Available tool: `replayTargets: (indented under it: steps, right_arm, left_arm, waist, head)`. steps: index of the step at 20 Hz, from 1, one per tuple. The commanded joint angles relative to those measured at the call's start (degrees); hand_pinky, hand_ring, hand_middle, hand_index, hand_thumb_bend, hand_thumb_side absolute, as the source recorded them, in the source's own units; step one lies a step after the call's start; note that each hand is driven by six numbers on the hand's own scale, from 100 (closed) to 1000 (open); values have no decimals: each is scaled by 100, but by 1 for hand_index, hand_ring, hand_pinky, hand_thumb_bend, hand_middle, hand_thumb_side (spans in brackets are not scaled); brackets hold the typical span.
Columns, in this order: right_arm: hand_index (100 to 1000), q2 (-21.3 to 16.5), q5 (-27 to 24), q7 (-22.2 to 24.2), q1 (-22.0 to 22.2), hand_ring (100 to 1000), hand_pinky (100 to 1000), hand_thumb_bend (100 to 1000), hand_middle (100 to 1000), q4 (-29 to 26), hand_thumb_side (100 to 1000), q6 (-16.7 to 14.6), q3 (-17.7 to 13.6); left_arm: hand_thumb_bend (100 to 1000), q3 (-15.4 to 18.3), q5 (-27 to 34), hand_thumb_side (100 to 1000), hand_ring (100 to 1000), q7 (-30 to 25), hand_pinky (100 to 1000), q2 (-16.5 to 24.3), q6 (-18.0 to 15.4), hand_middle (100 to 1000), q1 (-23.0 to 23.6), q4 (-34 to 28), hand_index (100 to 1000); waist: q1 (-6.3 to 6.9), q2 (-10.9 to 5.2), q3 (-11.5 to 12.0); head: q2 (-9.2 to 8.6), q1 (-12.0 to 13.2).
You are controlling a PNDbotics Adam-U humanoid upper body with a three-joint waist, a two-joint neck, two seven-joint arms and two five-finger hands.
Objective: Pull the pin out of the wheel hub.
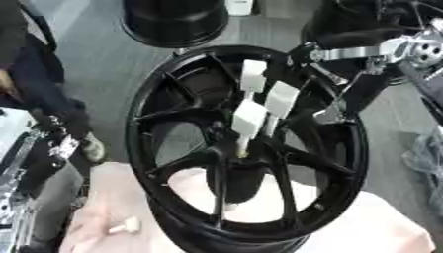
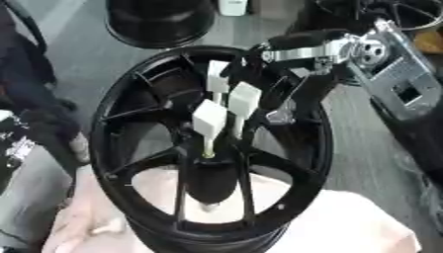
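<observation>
- The right robot hand (image 2: 298,86) comes in from the upper right and reaches over the rim into the wheel (image 1: 164,118); its black fingers point down toward the hub, near the white pins, but I cannot tell whether they are curled or hold something.
- The left robot hand is at the far left edge of both views.
- Three white pins stand in the hub (image 1: 238,160): one at the back (image 1: 252,75), one at the right (image 1: 281,99) and one at the front (image 1: 249,118).
- Each pin has a cube-shaped head on top and a thin stem below; the long axis goes up and down, slightly tilted, with the stems toward the hub.
- The black wheel with spokes lies on a pale pink surface (image 1: 389,232).
- A small pale piece (image 1: 124,227) lies on this surface, left of the wheel.
</observation>
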Motion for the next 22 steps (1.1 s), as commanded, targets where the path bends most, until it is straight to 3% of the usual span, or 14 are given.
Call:
replayTargets:
  steps: [1,13,22]
  right_arm:
    - [897,-80,87,25,-135,889,819,254,796,18,288,-77,-38]
    - [870,-69,472,-2,-91,884,819,245,780,345,239,-240,-44]
    - [864,-83,568,17,-58,874,813,220,767,508,125,-339,-67]
  left_arm:
    - [463,-5,-16,546,729,-19,642,69,-8,719,-71,-129,788]
    - [463,-26,-17,546,729,-41,643,67,-17,719,-150,-150,788]
    - [462,-32,-2,546,729,-48,643,66,-29,718,-194,-160,788]
  waist:
    - [20,-44,26]
    - [5,40,165]
    - [15,84,289]
  head:
    - [-1,-20]
    - [-68,-92]
    - [-103,-144]
